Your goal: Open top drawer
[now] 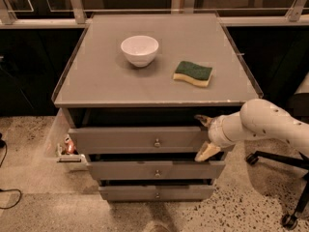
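Observation:
The top drawer (pixel 140 139) is the widest of three grey drawers under the grey table top, with a small round metal knob (pixel 157 142) in its middle. Its front stands out a little from the cabinet, with a dark gap above it. My gripper (pixel 203 137) is at the drawer's right end, on a white arm coming in from the right. One finger (pixel 202 120) is at the drawer's top right corner, the other (pixel 206 152) is at its lower right edge. The fingers are spread apart.
A white bowl (pixel 139 50) and a green and yellow sponge (pixel 193 73) lie on the table top (pixel 106 81). Two narrower drawers (pixel 154 170) step out below. Small objects (pixel 67 146) sit in a clear bin at the left. A chair base (pixel 285 187) stands at the right.

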You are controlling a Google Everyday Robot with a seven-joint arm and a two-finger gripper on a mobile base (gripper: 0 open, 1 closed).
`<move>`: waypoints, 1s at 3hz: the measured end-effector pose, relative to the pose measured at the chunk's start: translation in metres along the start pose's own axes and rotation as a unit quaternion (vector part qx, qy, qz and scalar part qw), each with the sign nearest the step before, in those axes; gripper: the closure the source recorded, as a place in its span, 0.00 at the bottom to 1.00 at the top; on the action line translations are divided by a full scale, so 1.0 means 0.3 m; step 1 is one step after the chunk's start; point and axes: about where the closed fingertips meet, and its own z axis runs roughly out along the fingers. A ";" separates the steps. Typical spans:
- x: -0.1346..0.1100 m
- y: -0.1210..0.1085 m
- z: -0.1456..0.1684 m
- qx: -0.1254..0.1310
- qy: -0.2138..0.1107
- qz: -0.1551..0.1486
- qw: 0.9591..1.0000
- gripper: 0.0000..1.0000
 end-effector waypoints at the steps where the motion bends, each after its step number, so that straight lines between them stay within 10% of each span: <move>1: 0.000 0.000 0.000 0.000 0.000 0.000 1.000 0.42; 3: -0.012 -0.013 -0.022 0.000 0.000 0.000 1.000 0.88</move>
